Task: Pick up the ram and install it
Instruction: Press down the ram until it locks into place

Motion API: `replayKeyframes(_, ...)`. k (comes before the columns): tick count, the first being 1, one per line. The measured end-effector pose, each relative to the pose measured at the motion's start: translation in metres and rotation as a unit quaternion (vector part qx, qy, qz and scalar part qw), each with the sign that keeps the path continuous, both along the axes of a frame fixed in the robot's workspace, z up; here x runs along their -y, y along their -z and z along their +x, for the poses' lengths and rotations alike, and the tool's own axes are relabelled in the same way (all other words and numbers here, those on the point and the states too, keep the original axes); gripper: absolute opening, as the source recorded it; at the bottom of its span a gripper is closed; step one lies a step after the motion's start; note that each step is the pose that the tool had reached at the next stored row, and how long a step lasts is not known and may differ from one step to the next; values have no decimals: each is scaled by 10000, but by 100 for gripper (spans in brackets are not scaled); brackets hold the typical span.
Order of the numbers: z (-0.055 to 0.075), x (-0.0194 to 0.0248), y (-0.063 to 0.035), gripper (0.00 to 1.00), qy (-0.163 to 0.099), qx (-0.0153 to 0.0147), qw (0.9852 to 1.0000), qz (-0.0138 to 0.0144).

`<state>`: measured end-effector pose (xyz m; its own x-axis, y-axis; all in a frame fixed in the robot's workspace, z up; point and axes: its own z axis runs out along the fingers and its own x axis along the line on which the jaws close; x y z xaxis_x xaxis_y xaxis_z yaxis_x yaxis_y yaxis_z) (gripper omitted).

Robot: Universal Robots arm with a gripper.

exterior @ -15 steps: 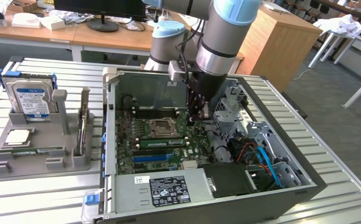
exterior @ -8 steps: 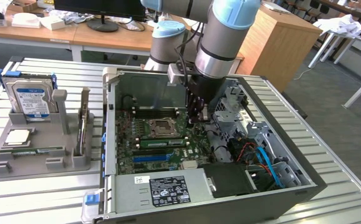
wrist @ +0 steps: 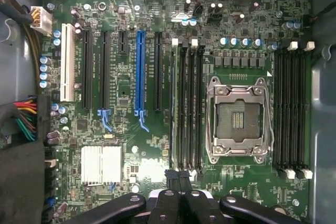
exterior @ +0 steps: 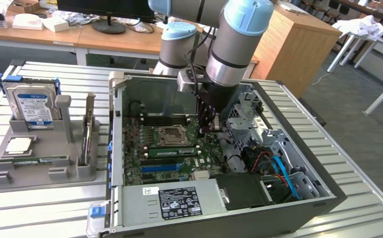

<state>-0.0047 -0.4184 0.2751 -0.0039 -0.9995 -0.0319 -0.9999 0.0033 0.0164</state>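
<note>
The open computer case [exterior: 310, 208] lies on its side across the middle of the slatted table [exterior: 39, 208], and the arm reaches down into it. The tool [exterior: 208, 121] hangs low over the motherboard, just beside the processor socket [exterior: 171, 134]. In the wrist view its fingers [wrist: 197, 203] look pressed together, with nothing visible between them.

The ram [exterior: 171, 151] is a green stick with a pale label. It stands on edge in 1 of the long slots just beside the socket, between the socket and the blue slot [exterior: 161, 168]. It looks level along its length, though I cannot tell whether the end latches have closed. The tool is near 1 end of that slot row and not touching the stick.

A grey holder [exterior: 19, 173] sits toward the table edge at the exterior view's left. A thin green strip [exterior: 36, 159] lies in it, too small to identify.

I judge the ram to be light, stiff and thin, and easy to crack or chip if twisted. Its smooth flat faces may slip in a loose pinch. The safest hold is probably across the bare top edge near the middle, clear of the chips and the contact edge. Any push should go straight down, not sideways.
</note>
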Motion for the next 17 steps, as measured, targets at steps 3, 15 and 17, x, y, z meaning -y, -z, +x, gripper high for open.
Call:
replayKeyframes(3,0,0,23,10,0,0,10000,0)
replayKeyframes(15,49,0,46,10,0,0,10000,0)
replayKeyframes(17,56,0,46,10,0,0,10000,0)
